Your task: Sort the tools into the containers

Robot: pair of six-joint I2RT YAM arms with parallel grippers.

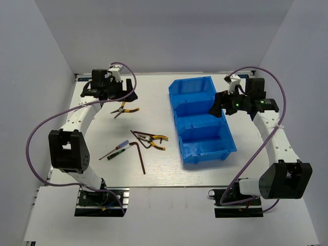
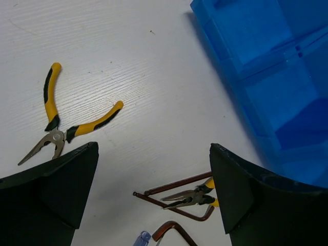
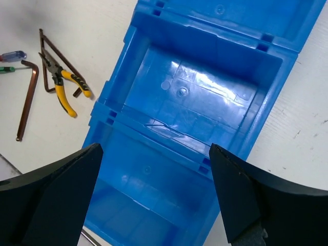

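The left hand [image 1: 128, 95] hangs above the table [image 1: 154, 82] at 11 o'clock from the table's centre. Its jaws are set wide and hold nothing. This spread suits a descent over a tool lying flat.

One pair of pliers [image 1: 124, 109] lies just below it, at 10 o'clock from centre. In the left wrist view the nose is partly hidden behind the left finger, so the hand probably needs a sideways correction before closing.

Two screwdrivers [image 1: 117, 150] lie side by side at 8 o'clock. A long hex key [image 1: 139, 156] lies at 7 o'clock, its bent end touching one of them.

The second pliers [image 1: 154, 139] sit near the table's centre, handles spread, resting across two smaller hex keys [image 1: 143, 141]. This overlap may cause all three items to move together when one is lifted.

The containers [image 1: 202, 120] stand at 3 o'clock, three compartments in a row running from 12 toward 6. No tool shows in any compartment, so sorting has apparently not begun.

The right hand [image 1: 219, 107] hovers at 2 o'clock, over the right rim of the containers. Its jaws are wide and hold nothing. The right wrist view looks into the middle compartment.
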